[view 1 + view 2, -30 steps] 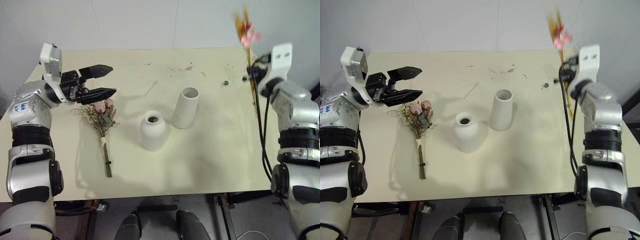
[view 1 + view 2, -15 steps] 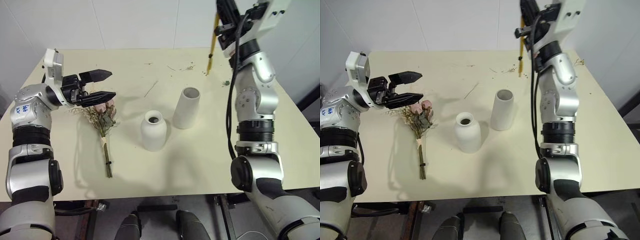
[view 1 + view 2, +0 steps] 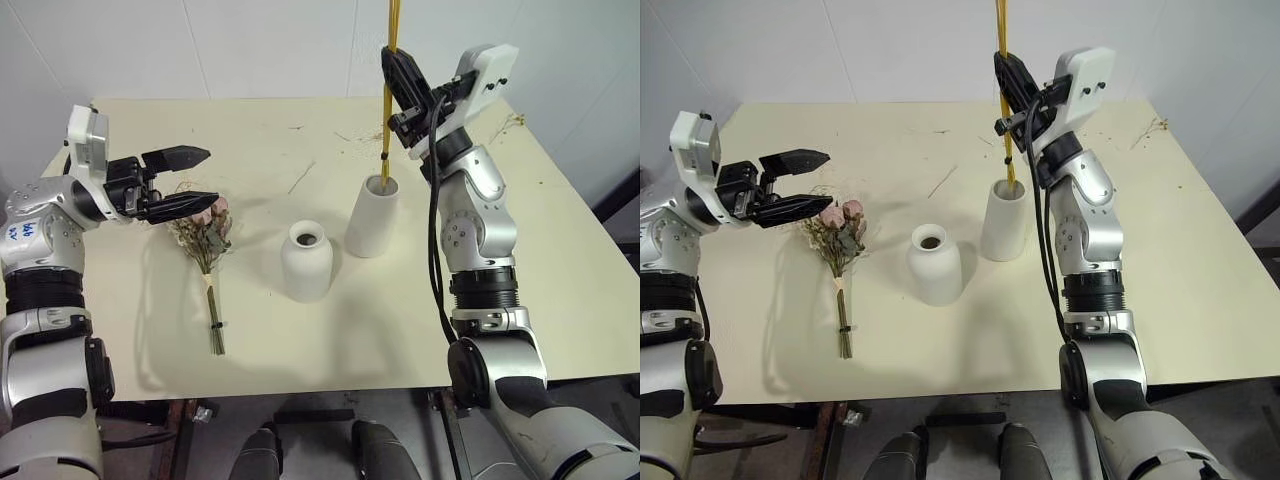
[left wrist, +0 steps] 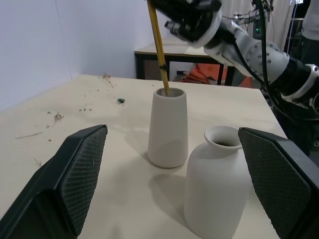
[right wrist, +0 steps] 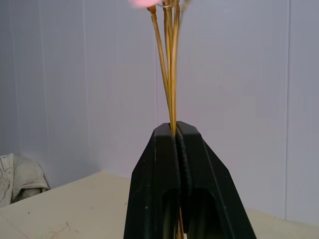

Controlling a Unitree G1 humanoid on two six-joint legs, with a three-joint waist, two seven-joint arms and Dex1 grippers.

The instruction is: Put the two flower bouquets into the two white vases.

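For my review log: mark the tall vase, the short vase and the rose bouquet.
tall vase (image 3: 371,225), left eye view, middle of wall.
short vase (image 3: 306,265), left eye view, body.
rose bouquet (image 3: 206,232), left eye view, blooms.

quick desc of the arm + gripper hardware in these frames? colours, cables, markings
Both arms have silver-grey shells with black ribbed joint bands. Each ends in a white boxy wrist camera block and two black tapered fingers; the left gripper has cross-hatched inner pads. A black cable loops loose along the right arm down from the right gripper. Blue handwritten marks sit on the left arm's shell.
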